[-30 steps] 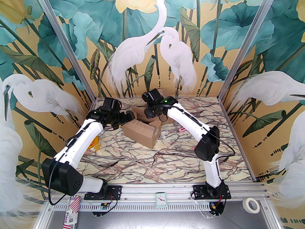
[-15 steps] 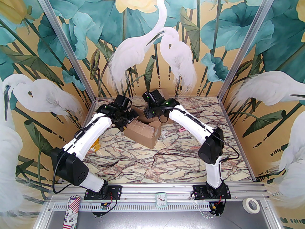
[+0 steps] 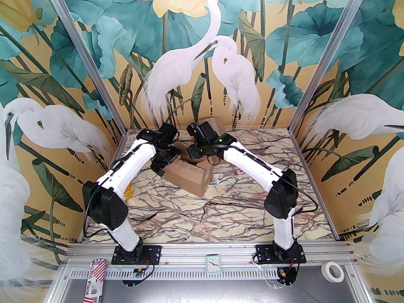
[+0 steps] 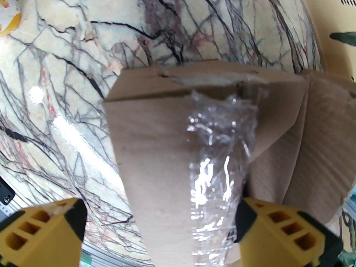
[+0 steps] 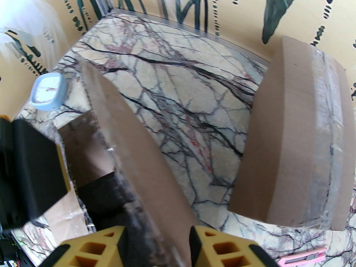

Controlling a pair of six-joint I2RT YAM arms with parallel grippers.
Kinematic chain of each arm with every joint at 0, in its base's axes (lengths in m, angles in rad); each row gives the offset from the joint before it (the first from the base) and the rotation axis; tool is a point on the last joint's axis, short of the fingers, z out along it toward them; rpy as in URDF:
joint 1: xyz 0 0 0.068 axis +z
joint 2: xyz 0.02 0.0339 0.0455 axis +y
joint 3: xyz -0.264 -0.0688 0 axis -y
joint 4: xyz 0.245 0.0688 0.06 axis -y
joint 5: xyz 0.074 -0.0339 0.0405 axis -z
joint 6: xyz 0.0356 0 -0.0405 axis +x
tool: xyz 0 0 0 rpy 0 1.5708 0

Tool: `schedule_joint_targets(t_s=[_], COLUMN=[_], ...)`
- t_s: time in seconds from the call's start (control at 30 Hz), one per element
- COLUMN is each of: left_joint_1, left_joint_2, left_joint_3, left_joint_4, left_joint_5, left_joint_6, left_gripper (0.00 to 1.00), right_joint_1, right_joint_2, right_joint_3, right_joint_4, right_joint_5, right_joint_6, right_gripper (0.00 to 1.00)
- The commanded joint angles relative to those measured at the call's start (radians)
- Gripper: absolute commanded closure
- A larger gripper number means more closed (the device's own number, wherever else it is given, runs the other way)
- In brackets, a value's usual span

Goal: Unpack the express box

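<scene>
The express box [image 3: 188, 176] is brown cardboard with crumpled clear tape [image 4: 219, 154] along its seam, and it sits mid-table with its flaps up. My left gripper [image 4: 158, 218] hangs open at the box's left end, its yellow fingers [image 4: 41, 229] wide apart on either side of the taped flap. From the top it is seen at the box's left corner [image 3: 162, 166]. My right gripper [image 5: 158, 232] is over the box's far side, partly open around an upright flap [image 5: 133, 149] that runs between its fingers.
A second taped cardboard box [image 5: 292, 135] stands by the back wall [image 3: 212, 122]. A pink utility knife [image 3: 241, 171] lies right of the express box, a yellow object [image 3: 127, 192] left of it. A small blue clock [image 5: 48, 92] sits near the far corner.
The left arm has swung in from the left, elbow rising, bringing its open gripper to the box's left end. The right arm shifted only slightly and stayed at the flap.
</scene>
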Motion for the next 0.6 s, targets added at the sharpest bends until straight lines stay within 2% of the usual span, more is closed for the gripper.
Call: schedule_joint_targets(t_s=[0.0,0.3,0.57], left_joint_1=[-0.003,-0.002,-0.001], left_joint_2=[0.030,0.087,0.125], left_joint_3=[0.045,0.084,0.149], left_joint_4=[-0.072,-0.079,-0.087], left_joint_5=[-0.049,-0.056,-0.094], left_joint_6=[-0.044,-0.047,0.008], left_gripper=[0.06,0.03,0.01], right_joint_1=[0.004,0.004,0.004], right_joint_2=[-0.044,-0.057,-0.059], right_joint_3=[-0.032,-0.056,-0.061], right_joint_4=[0.053,0.074,0.078], right_joint_5=[-0.035,-0.052,-0.059], right_joint_6=[0.017,0.016,0.017], right_gripper=[0.56,0.56,0.56])
